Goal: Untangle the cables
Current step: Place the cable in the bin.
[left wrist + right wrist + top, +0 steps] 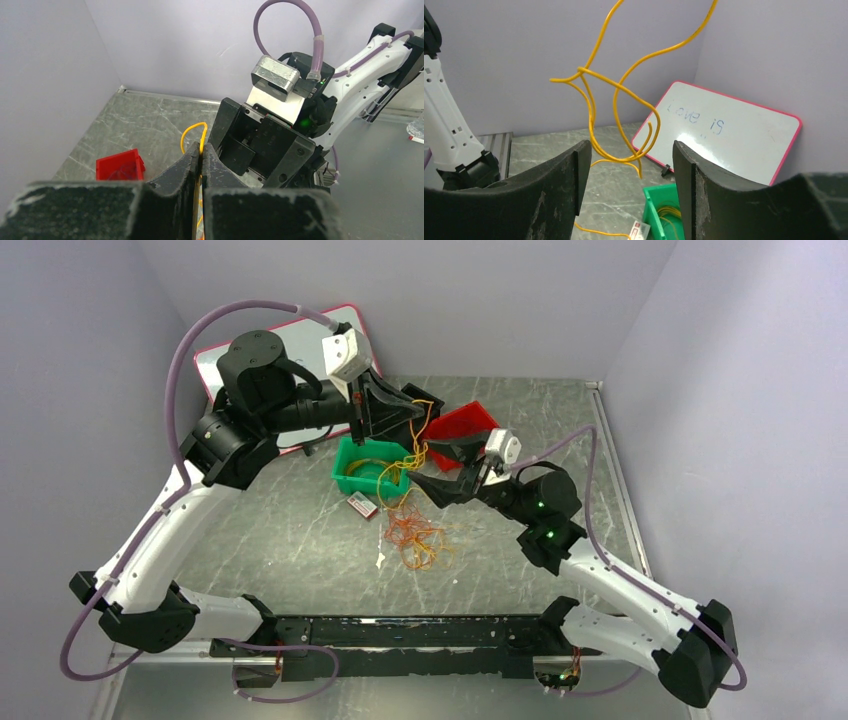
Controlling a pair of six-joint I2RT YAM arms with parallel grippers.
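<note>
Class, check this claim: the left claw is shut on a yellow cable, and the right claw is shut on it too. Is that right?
No. The left claw is shut on the yellow cable, but the right claw is open: the right wrist view shows its fingers apart, with the cable's loops hanging between them.

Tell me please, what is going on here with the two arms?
The left gripper is shut on a yellow cable and holds it up near the green bin. The right gripper is open, its fingers on either side of the hanging cable, not gripping it. An orange tangle lies on the table.
</note>
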